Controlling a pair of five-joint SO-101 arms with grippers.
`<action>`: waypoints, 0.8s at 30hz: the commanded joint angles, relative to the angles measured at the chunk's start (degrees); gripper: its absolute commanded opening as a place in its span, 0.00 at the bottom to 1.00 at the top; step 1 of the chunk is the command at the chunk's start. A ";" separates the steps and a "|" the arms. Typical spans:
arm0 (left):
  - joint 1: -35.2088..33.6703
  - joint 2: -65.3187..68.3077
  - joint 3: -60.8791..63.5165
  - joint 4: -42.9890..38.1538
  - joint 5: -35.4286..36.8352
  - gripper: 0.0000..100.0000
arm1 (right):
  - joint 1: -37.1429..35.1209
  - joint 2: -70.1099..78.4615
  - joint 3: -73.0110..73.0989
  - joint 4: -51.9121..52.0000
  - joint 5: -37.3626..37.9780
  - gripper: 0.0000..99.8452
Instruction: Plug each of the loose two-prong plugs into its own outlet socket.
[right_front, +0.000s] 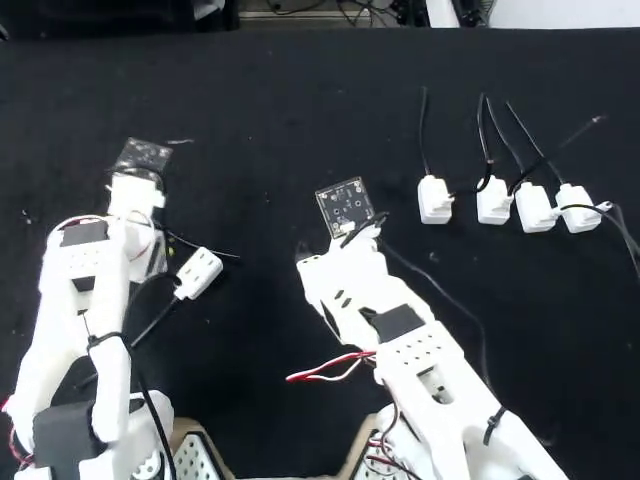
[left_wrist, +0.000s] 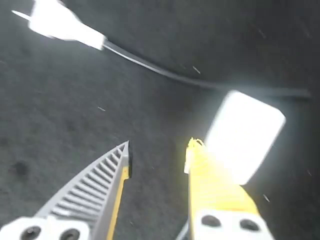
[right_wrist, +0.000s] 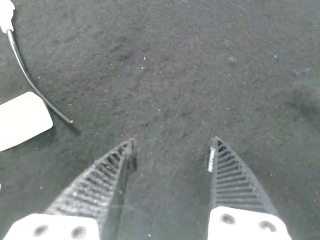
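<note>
Left wrist view: the left gripper (left_wrist: 160, 145) gapes empty, one finger (left_wrist: 215, 190) just beside a white block (left_wrist: 245, 135), the loose plug (left_wrist: 60, 22) lying apart on the counter (left_wrist: 75, 100); closing here would pinch neither. Right gripper (right_wrist: 172, 141) is open too; a snagged cord (left_wrist: 165, 70) could drag the plug.

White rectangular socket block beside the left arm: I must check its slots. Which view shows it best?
High view: the white rectangular socket block lies whole, dark marks up. Left wrist view likely shows it as a plain white shape; right wrist view, perhaps its cut-off part.
</note>
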 joint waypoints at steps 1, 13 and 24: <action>0.40 -0.26 -0.66 -7.12 5.98 0.18 | 0.53 -1.36 -3.12 -1.32 -0.35 0.22; 13.49 6.95 4.62 -16.44 17.58 0.18 | 0.53 -1.36 -3.03 -1.32 -0.35 0.22; 20.70 6.51 3.47 -5.45 17.41 0.18 | 0.53 -1.36 -3.03 -1.41 -0.35 0.22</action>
